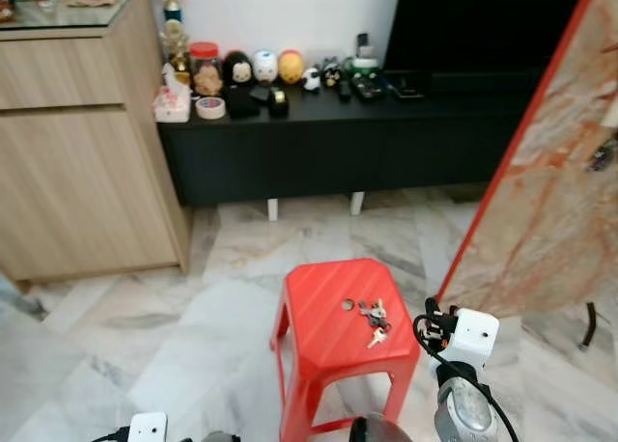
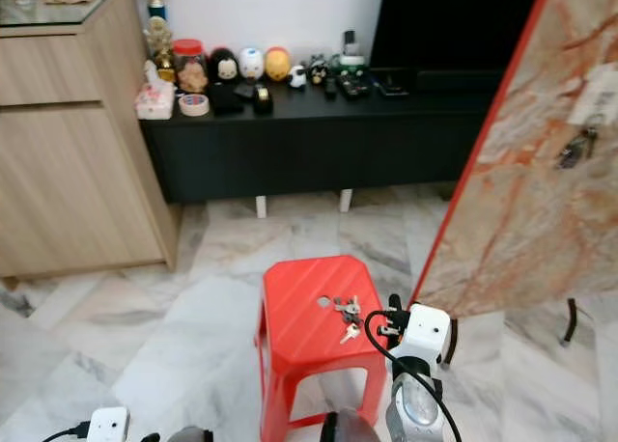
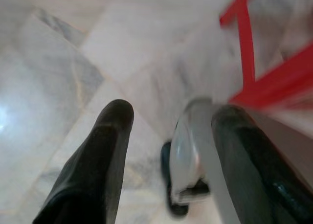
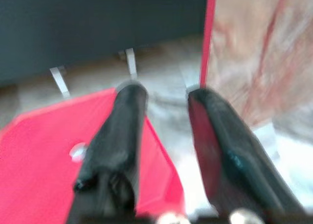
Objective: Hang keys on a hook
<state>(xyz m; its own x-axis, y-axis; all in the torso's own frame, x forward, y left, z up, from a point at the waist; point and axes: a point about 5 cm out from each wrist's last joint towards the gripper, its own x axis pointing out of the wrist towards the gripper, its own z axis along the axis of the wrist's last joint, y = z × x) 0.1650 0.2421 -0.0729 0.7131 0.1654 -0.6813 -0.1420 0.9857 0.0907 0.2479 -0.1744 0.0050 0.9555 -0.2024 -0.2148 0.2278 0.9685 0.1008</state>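
Beyond both grippers, well ahead, a long black TV console [image 1: 319,143] runs along the wall with a wooden cabinet [image 1: 77,152] at its left end. Off past the right gripper's outer finger stands a tall marble-patterned board [image 1: 550,201] with a red edge, and high on its face something small and dark hangs [image 2: 576,148], too small to tell what. Underneath everything, grey-veined marble floor [image 1: 145,317].

Now the red plastic stool [image 1: 338,331], just ahead and to the inside of the right gripper [image 4: 164,99]. From the wrist, its two black fingers stand apart, nothing between them, one finger over the stool's corner and the other over the floor beside the board's red edge. The picture is blurred.

Down low, the left gripper [image 3: 171,114] hangs over bare floor, fingers spread wide, with the stool's red leg off beyond one finger.

And the keys [image 1: 374,318]: a small bunch lying on the stool top beside its centre hole [image 1: 348,305], close to the right gripper's wrist, not held.
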